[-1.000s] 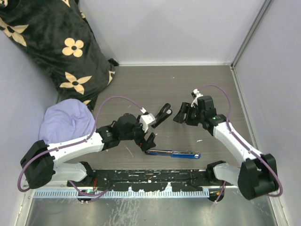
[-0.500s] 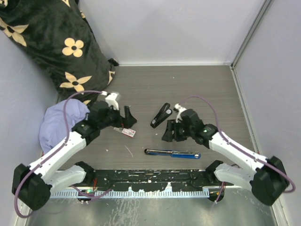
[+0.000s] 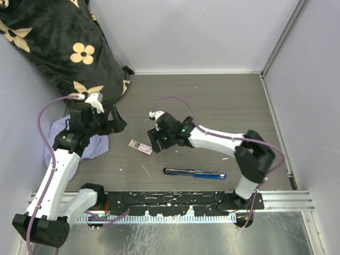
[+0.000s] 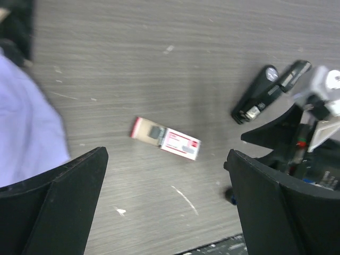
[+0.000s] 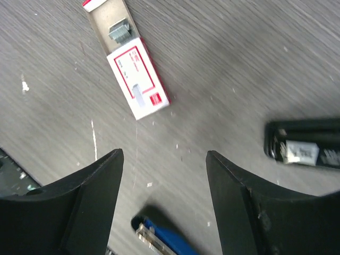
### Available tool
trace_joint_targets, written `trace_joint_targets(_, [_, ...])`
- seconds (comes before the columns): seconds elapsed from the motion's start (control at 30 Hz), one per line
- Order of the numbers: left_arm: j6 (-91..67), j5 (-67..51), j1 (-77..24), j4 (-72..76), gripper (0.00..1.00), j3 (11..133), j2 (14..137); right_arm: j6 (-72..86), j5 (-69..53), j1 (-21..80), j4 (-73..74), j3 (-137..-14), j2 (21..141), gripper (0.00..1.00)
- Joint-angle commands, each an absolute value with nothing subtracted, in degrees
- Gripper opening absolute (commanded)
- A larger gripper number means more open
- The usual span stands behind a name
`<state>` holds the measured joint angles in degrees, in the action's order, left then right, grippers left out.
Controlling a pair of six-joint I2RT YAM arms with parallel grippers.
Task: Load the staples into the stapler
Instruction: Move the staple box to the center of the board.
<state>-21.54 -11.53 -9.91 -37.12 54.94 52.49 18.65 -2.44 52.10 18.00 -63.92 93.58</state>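
Observation:
The staples box (image 3: pixel 141 147) lies flat on the table, white with a red label (image 5: pixel 138 79), its tray slid out and a strip of staples (image 5: pixel 119 29) showing. My right gripper (image 3: pixel 154 139) hovers open and empty just right of the box. A black stapler (image 5: pixel 305 143) lies beyond it, partly under the right arm (image 3: pixel 187 121). A blue stapler (image 3: pixel 195 173) lies nearer the front. My left gripper (image 3: pixel 118 123) stands wide open and empty, left of the box and apart from it (image 4: pixel 167 139).
A lavender cloth (image 3: pixel 56 139) lies under the left arm, with a black flowered cushion (image 3: pixel 64 48) behind it. Walls close off the back and both sides. A black rail (image 3: pixel 170 199) runs along the near edge.
The left gripper has drawn back to the left and opened fully, and the staples box now lies on the table. The right gripper has swept left past the black stapler to the box.

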Motion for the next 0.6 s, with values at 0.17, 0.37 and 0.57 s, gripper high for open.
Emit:
trace_joint_targets(0.17, [-10.76, 7.74, -10.61, -41.32, 0.98, 57.71, 49.96, 0.62, -2.76, 54.49, 18.0, -81.16, 111.01, 0.73])
trace_joint_targets(0.37, [-10.63, 9.63, -10.63, -39.81, 0.98, 56.33, 49.53, -4.45, -6.41, 54.98, 18.65, -86.25, 115.41, 0.73])
trace_joint_targets(0.57, [-10.4, 9.51, -11.05, -39.38, 0.98, 55.82, 49.97, -7.57, -9.06, 56.26, 20.5, -88.61, 117.86, 0.73])
